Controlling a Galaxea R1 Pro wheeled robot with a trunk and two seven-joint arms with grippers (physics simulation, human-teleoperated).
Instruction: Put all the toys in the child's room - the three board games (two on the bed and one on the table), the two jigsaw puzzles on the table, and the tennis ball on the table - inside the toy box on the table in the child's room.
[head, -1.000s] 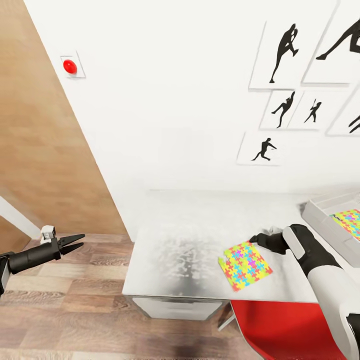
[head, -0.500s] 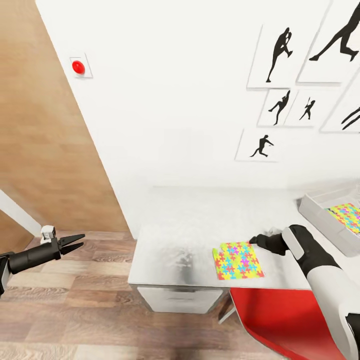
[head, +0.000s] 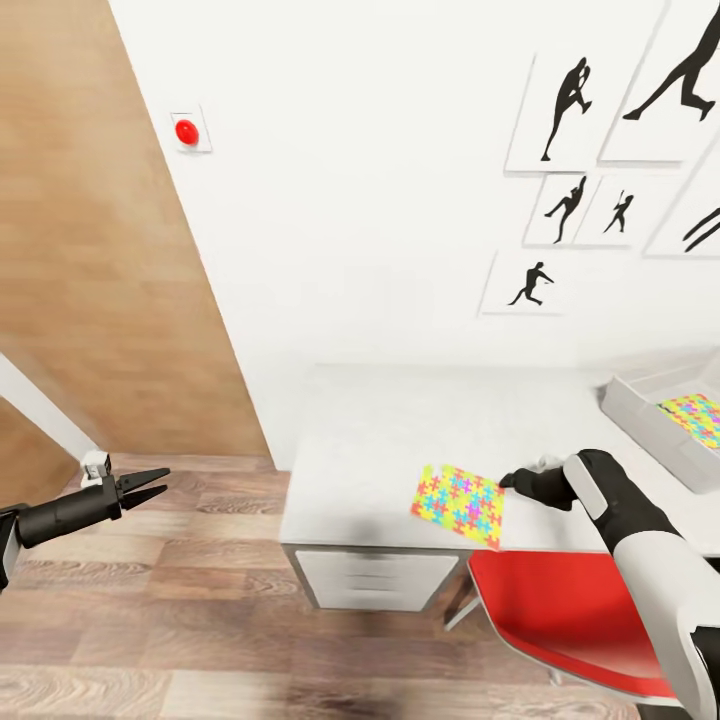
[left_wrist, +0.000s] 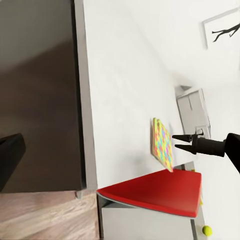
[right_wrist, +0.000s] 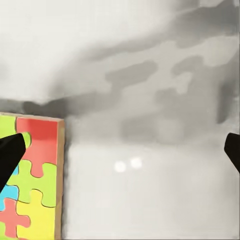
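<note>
The jigsaw puzzle (head: 458, 505) lies flat near the front edge of the bench (head: 400, 440), in the lower middle of the head view, its near corner reaching the bench's front edge. It sits skewed, one corner pointing toward the lower right of the frame. Just to its right in the frame is the right gripper (head: 512, 481), jaws apart and pointing left toward the sheet's upper right edge, touching it. In the right wrist view the puzzle's (right_wrist: 30, 180) wooden-looking edge runs between the two dark fingertips (right_wrist: 10, 152), close to one of them, so the sheet lies off to one side of the jaws, not centred.

A second puzzle (head: 697, 417) already rests in the toy box (head: 640, 415) at the right edge of the frame, well beyond the right arm.

The left gripper (head: 155, 484) hangs over the wood floor (head: 180, 600) at lower left, jaws wide open, well away from the bench. The right arm is clearly the nearer; I judge it must shift toward the sheet before closing.
</note>
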